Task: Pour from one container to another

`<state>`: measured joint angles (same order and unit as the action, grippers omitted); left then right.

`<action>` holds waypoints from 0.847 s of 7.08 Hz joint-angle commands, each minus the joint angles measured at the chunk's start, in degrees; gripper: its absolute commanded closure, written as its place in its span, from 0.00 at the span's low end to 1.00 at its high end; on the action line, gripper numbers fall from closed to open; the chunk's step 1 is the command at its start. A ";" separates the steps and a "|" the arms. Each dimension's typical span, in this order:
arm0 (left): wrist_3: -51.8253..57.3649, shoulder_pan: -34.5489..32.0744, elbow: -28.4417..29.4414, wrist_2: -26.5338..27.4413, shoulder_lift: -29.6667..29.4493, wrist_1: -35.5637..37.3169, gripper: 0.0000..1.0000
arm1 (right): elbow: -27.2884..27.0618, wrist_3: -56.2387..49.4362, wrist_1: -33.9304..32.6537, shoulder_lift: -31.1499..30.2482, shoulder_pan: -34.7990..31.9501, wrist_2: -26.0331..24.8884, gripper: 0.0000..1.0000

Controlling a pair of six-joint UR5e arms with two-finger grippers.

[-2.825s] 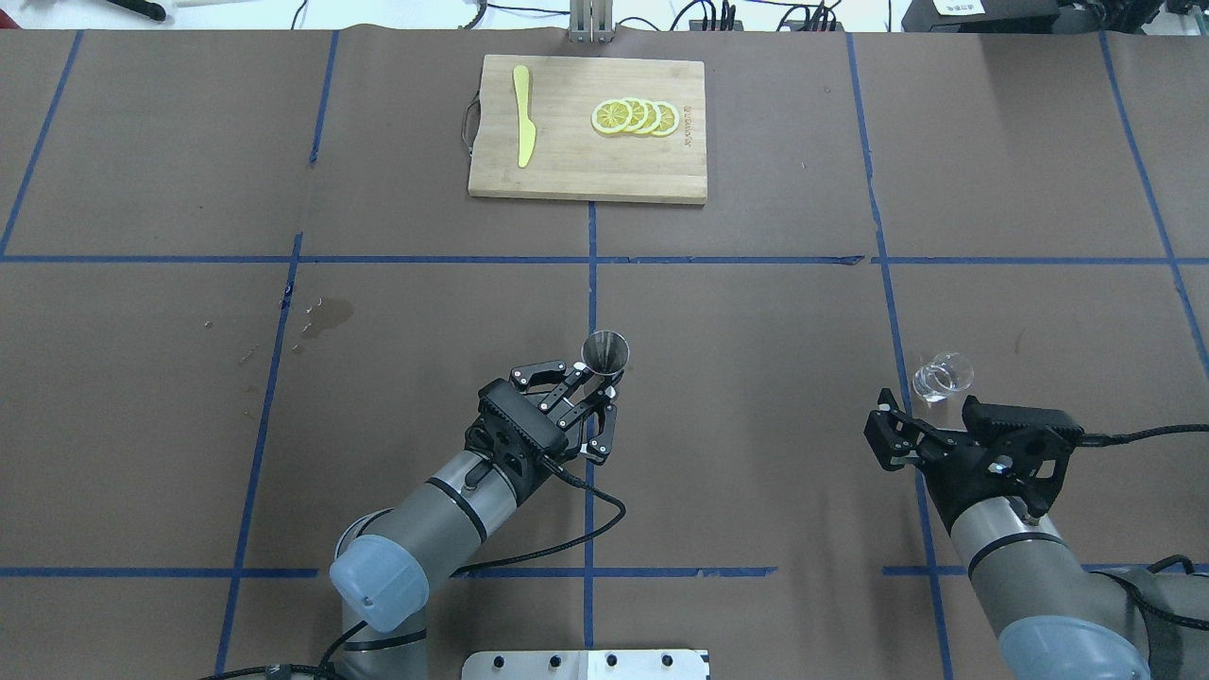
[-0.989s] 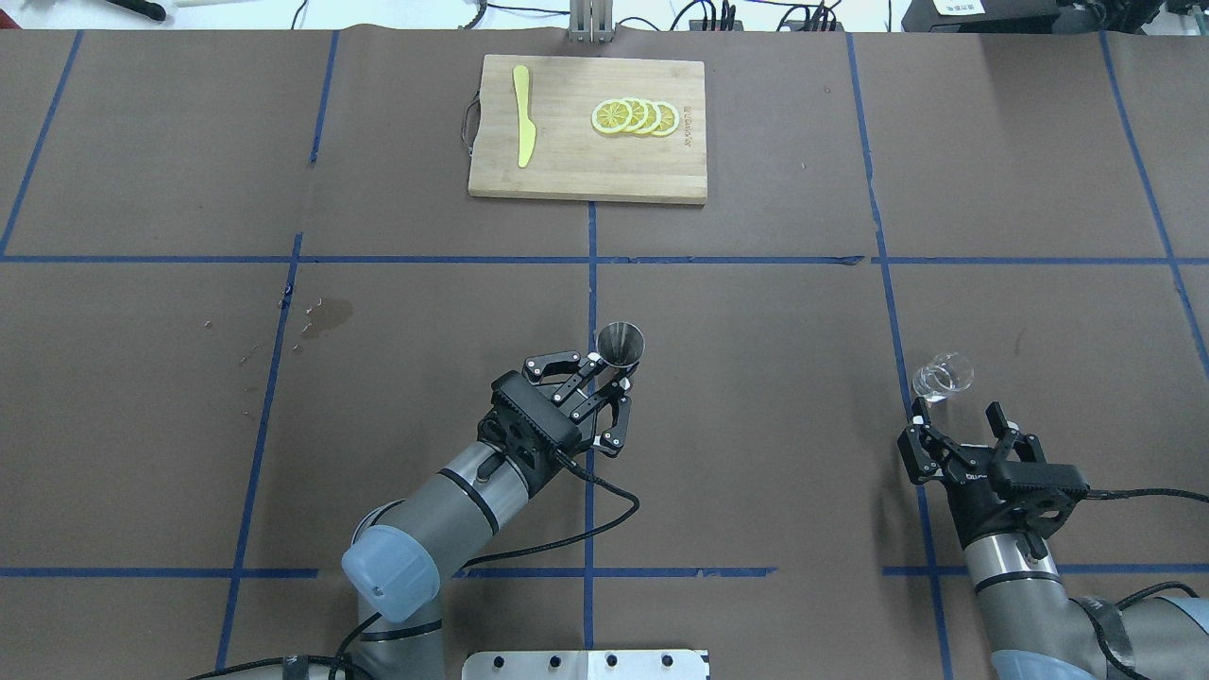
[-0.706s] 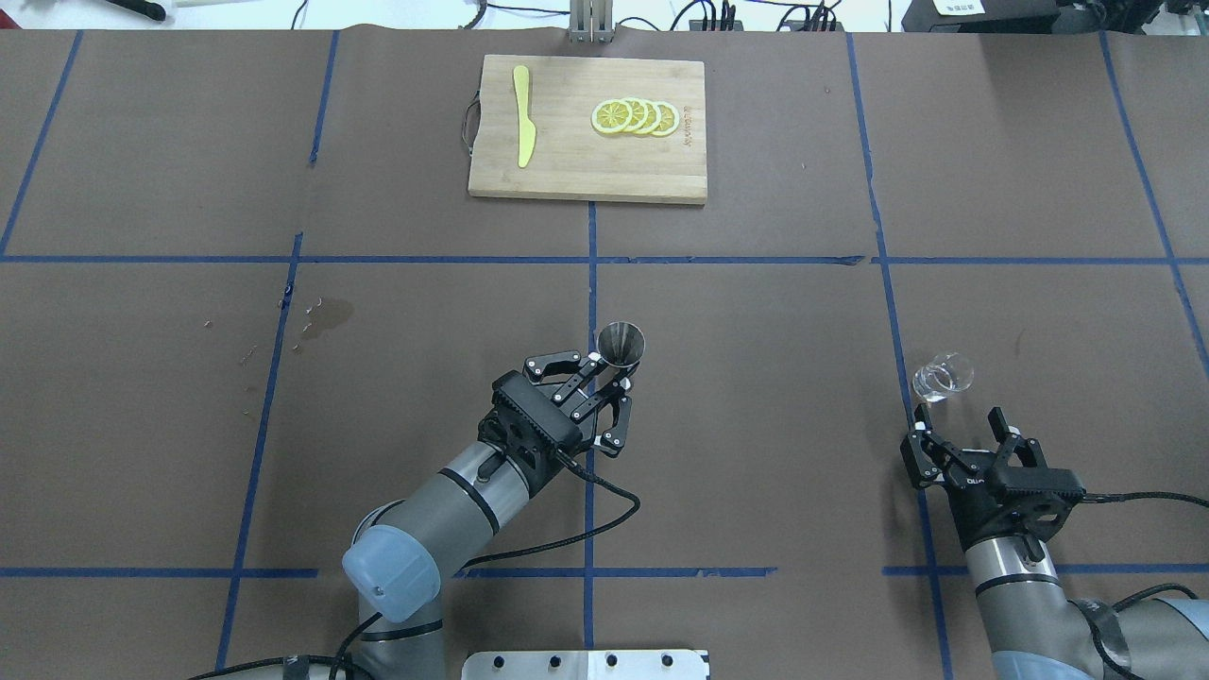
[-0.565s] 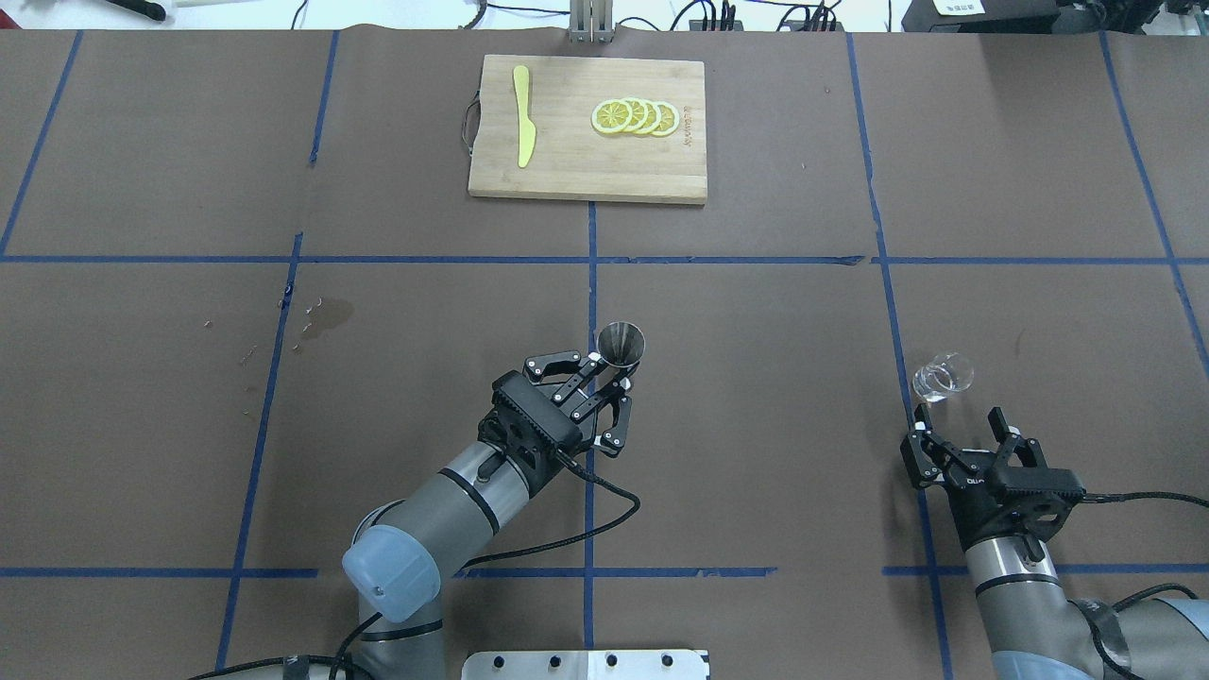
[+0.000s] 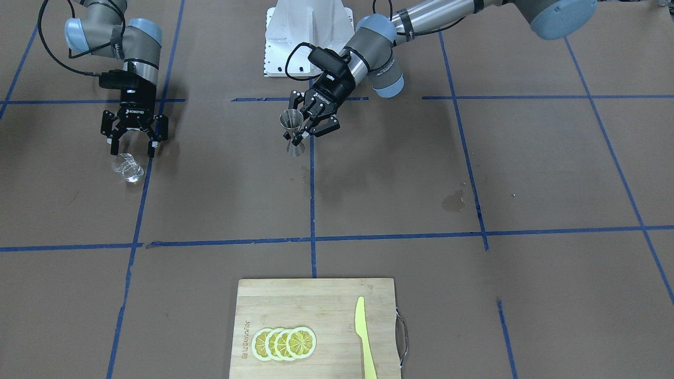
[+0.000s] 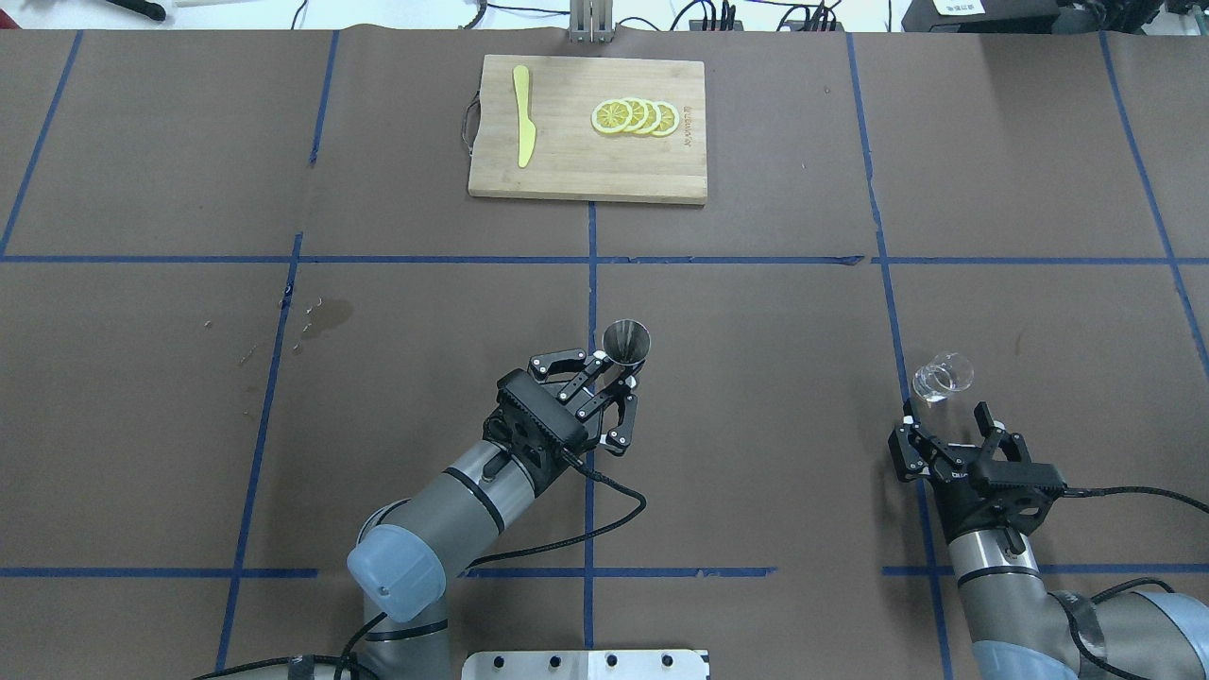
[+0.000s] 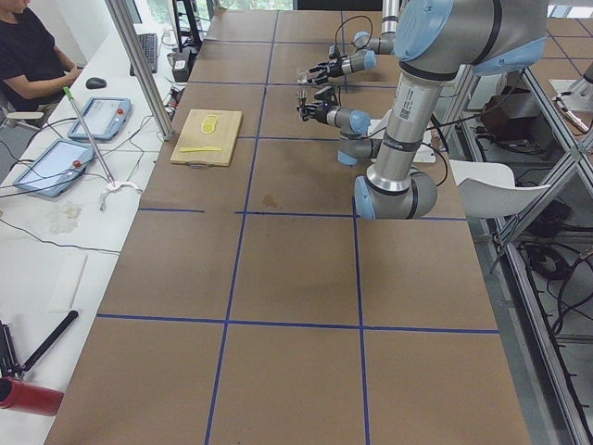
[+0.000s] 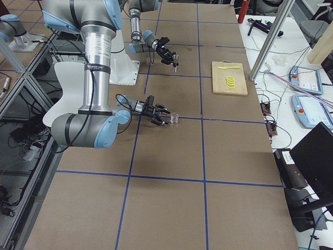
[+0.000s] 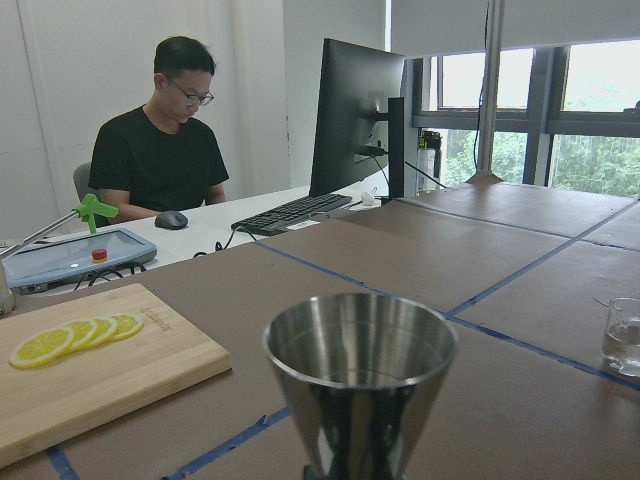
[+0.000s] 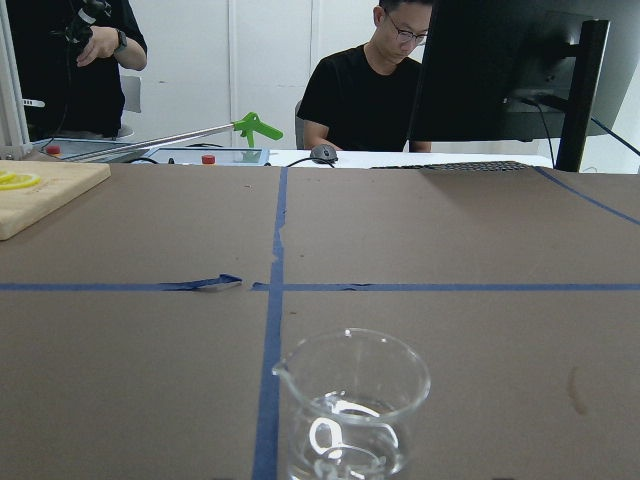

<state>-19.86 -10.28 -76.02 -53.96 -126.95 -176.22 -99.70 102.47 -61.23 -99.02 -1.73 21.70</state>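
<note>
The steel hourglass jigger [image 6: 626,340] [image 5: 292,128] is held upright in the air above the table's middle, and my left gripper [image 6: 614,374] [image 5: 301,135] is shut on its narrow waist. It fills the foreground of the left wrist view as an open steel cone [image 9: 360,380]. The clear glass measuring cup [image 6: 942,376] [image 5: 127,169] [image 10: 350,410] stands on the table at the right with a little clear liquid in its bottom. My right gripper [image 6: 945,421] [image 5: 132,152] is open, level with the table, just on the robot's side of the cup and apart from it.
A wooden cutting board [image 6: 567,175] at the far middle carries lemon slices [image 6: 635,116] and a yellow knife [image 6: 522,115]. A wet stain [image 6: 326,316] marks the brown paper to the left. Operators sit beyond the table's far edge [image 9: 160,150].
My right gripper turned, drew back from beside the cup, then came forward to face it squarely. My left gripper carried the jigger slightly to the right.
</note>
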 commanded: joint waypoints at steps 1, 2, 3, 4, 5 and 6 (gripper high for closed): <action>0.00 0.00 0.00 0.00 -0.06 0.00 1.00 | 1.51 0.09 0.06 0.23 -0.99 0.09 0.10; 0.00 0.00 0.00 0.00 0.03 0.00 1.00 | 1.78 0.01 1.19 0.40 -1.51 0.18 0.10; 0.00 0.00 0.00 0.00 0.03 0.00 1.00 | 2.22 -0.08 2.16 0.49 -1.95 1.14 0.10; 0.00 0.09 0.00 0.00 -0.05 0.00 1.00 | 2.75 -0.08 2.17 1.10 -2.83 1.67 0.10; 0.00 0.00 0.00 0.09 -0.06 0.00 1.00 | 3.19 -0.25 2.25 2.07 -3.36 2.55 0.10; 0.00 0.09 0.00 0.09 -0.06 0.00 1.00 | 3.45 -0.34 2.25 2.42 -3.36 2.56 0.10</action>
<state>-19.86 -10.24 -76.03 -53.91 -126.99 -176.22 -96.65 102.25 -59.05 -97.23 -4.81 23.89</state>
